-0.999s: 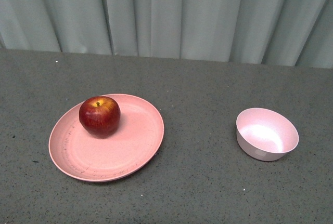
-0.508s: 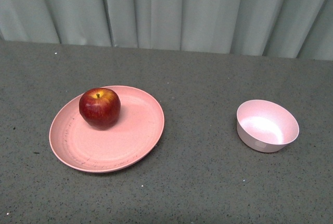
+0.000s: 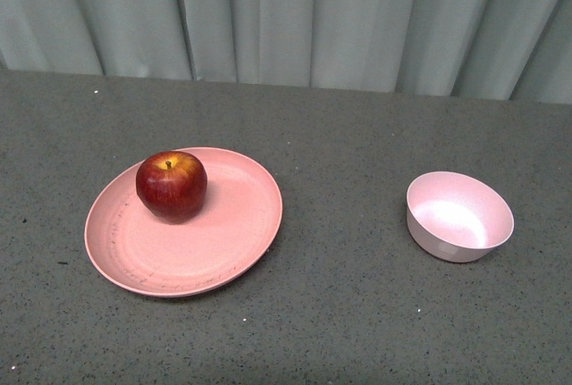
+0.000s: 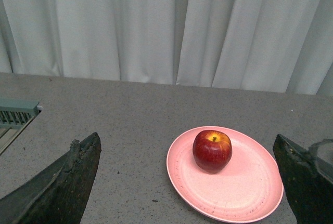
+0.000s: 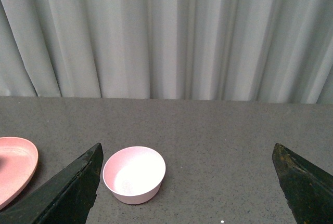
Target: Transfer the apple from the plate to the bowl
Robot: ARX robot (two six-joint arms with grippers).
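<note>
Sitting on the plate's [image 3: 219, 233] far-left part, the apple [image 3: 171, 187] looks glossy dark red, perhaps faintly streaked, yellowish round its stem. We see the bowl [image 3: 459, 216] well apart rightward; our left gripper [image 4: 186, 136] and right gripper [image 5: 187, 146] gape wide.

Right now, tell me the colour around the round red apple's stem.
Yellowish, on the glossy dark-red round apple; the left wrist view shows it best.

Speckled dark grey tabletop [image 3: 357, 331], pleated pale curtain [image 3: 295, 19] behind it, slatted greenish grille [image 4: 15, 112] beside the tabletop
</note>
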